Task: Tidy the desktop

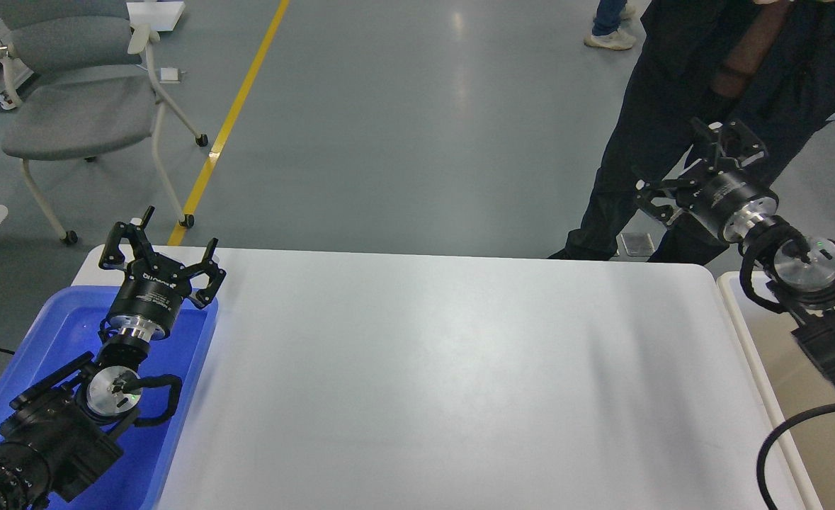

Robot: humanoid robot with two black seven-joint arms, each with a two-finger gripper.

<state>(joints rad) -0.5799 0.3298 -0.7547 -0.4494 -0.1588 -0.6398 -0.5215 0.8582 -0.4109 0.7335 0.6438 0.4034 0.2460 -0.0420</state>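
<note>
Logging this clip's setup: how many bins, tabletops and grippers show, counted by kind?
Blue plastic tray, left edge of the desktop: 1
Cream-white tub, right edge: 1
White desktop: 1
Grippers, both open and holding nothing: 2, the left gripper and the right gripper
Total: 5

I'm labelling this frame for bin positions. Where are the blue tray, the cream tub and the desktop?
blue tray (183, 368): head view, on its right rim.
cream tub (746, 340): head view, on its left rim.
desktop (445, 382): head view, on the bare middle of its white surface.
</note>
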